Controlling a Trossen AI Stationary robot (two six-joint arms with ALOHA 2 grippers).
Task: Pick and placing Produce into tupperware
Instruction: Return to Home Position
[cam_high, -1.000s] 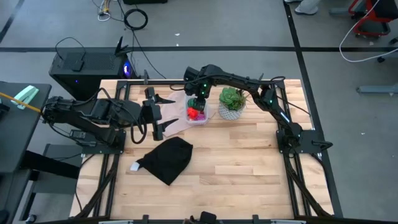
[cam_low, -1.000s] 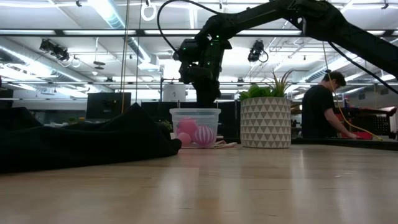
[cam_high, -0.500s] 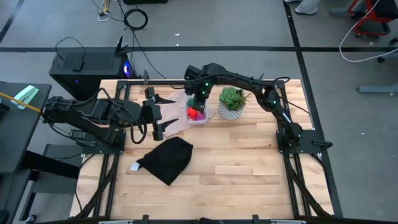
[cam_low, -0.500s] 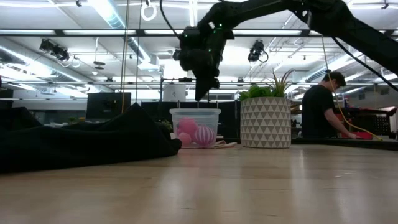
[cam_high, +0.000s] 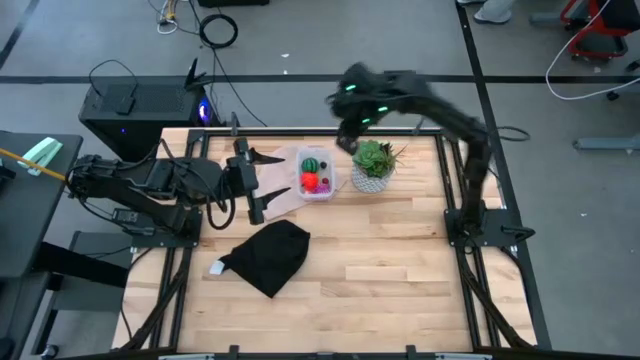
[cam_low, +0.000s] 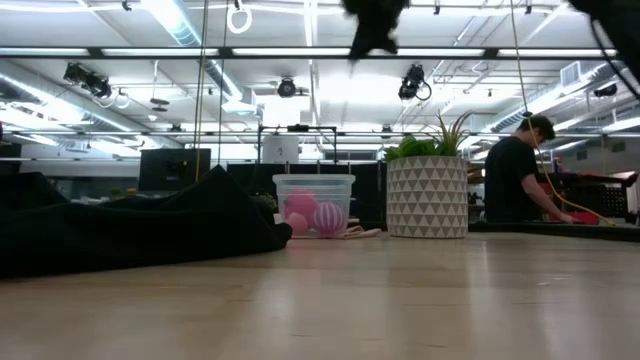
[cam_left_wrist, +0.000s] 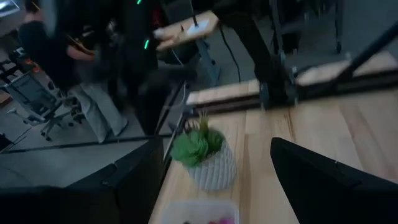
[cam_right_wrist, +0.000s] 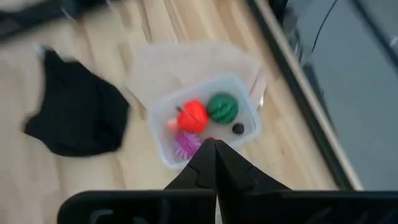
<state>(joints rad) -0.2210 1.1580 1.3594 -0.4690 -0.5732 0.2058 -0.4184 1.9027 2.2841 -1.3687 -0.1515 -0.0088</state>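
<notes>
The tupperware (cam_high: 316, 176), a small clear tub, stands on a pale sheet near the table's far edge. Produce lies inside it: a green striped ball (cam_right_wrist: 222, 107), a red-orange piece (cam_right_wrist: 193, 115), a magenta piece (cam_right_wrist: 186, 143) and a small dark bit (cam_right_wrist: 238, 129). In the low view the tupperware (cam_low: 313, 205) shows pink pieces through its wall. My right gripper (cam_right_wrist: 215, 147) (cam_high: 346, 140) is shut with nothing between its fingers, high above the table between tub and plant, and blurred at the top of the low view (cam_low: 372, 30). My left gripper (cam_high: 268, 185) hovers open to the left of the tub.
A green succulent in a white patterned pot (cam_high: 372, 166) stands right of the tub. A black cloth (cam_high: 270, 256) lies heaped nearer the table's front left. The pale sheet (cam_high: 285, 192) lies under and left of the tub. A person (cam_low: 520, 180) is in the room behind.
My right gripper has risen fast from just over the tub to high above the table, shifting slightly toward the far side, between tub and plant. Its fingers have drawn together to a point. The produce stays in the tub, and the green ball now shows from above.
</notes>
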